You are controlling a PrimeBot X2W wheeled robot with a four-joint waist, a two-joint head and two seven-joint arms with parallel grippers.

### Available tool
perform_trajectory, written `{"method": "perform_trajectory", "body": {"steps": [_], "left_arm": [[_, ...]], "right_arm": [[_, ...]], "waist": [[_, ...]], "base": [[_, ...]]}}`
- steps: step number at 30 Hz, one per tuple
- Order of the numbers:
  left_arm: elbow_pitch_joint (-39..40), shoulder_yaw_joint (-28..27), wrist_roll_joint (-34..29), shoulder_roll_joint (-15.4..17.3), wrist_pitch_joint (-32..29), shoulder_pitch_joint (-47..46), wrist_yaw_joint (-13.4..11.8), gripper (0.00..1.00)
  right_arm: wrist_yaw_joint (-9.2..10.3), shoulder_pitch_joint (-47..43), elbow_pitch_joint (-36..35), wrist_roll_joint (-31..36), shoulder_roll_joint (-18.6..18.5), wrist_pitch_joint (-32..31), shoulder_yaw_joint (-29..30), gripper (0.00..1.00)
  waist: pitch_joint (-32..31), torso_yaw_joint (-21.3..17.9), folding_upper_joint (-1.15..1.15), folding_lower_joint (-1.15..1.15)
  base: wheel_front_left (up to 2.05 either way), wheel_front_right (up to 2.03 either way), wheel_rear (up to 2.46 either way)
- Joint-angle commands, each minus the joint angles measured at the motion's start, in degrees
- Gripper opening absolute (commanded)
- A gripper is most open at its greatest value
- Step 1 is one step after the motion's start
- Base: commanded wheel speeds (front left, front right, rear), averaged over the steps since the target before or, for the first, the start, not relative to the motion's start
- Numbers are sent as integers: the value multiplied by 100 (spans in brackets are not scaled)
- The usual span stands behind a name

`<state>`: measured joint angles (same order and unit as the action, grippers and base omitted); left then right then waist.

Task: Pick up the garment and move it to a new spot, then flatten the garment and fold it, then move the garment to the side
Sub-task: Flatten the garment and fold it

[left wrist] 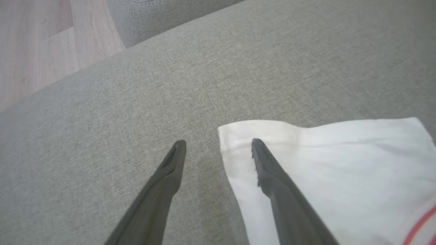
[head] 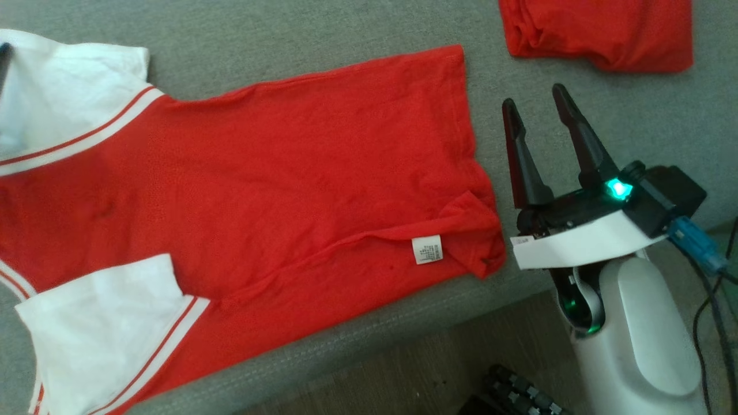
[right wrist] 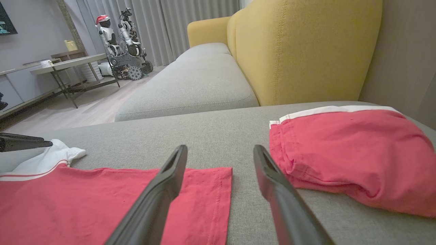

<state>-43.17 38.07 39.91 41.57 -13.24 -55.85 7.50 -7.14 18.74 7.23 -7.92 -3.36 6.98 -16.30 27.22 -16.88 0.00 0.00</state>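
Lying spread on the grey sofa cushion (head: pixel 346 34), the garment (head: pixel 288 184), a red shirt with white sleeves, fills the left and centre of the head view, with its hem toward the right and its near edge along the cushion's front lip. It looks like thin, soft knit: probably light and limp, likely to sag and crease when lifted and to drag on the woven upholstery instead of sliding. The hem corner (head: pixel 473 230) at lower centre-right is turned over beside a small care label (head: pixel 427 249), so that corner probably needs smoothing before any fold. The stitched edges, meaning the hem corners and sleeve cuffs, seem the surest places to pinch. The right gripper (head: pixel 533 97) sits just beside the hem over bare cushion, jaws spread wide and empty. In the left wrist view the left gripper (left wrist: pixel 218 142) is also wide and empty, straddling the corner of a white sleeve (left wrist: pixel 323 163); whether a finger touches the cloth cannot be told. A second red garment (head: pixel 599 34) lies folded at the upper right.
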Motion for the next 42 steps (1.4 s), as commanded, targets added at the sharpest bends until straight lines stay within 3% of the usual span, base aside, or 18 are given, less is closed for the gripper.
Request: {"method": "perform_trajectory", "body": {"steps": [1, 13, 14, 15, 22, 30, 35, 42], "left_arm": [[66, -214, -46, 341, 67, -294, -2, 100], [-135, 422, 311, 331, -15, -531, -1, 100], [-137, 475, 340, 332, -12, -546, -1, 35], [-144, 520, 375, 329, -5, -560, -1, 0], [-148, 622, 402, 273, 659, -758, -1, 0], [152, 685, 279, 111, 1609, -778, -1, 0], [354, 737, 245, -12, 1841, -712, -4, 0], [663, 840, 180, -202, 2029, -607, -76, 0]], "right_arm": [[-35, 72, -224, -85, 47, 56, -117, 100], [-35, 112, -200, -139, 48, 88, -107, 100], [-35, 117, -188, -142, 48, 89, -98, 100], [-35, 123, -176, -144, 48, 88, -89, 100], [-35, 264, -10, -147, 48, -13, 116, 100], [-35, 1088, 798, -297, 48, -690, 505, 100], [-35, 1567, 1421, -200, 42, -1129, 617, 100], [-35, 2041, 2350, -55, -339, -1571, 417, 100]], "waist": [[21, -19, 0, 0], [143, -95, 0, 0], [141, -89, 0, 0], [137, -80, 0, 0], [80, 112, 0, 0], [9, 555, 0, 0], [8, 768, 0, 0], [54, 995, 0, 0]], "base": [[0, 0, 0], [0, 0, 0], [0, 0, 0], [0, 0, 0], [0, 0, 0], [0, 0, 0], [0, 0, 0], [0, 0, 0]]}}
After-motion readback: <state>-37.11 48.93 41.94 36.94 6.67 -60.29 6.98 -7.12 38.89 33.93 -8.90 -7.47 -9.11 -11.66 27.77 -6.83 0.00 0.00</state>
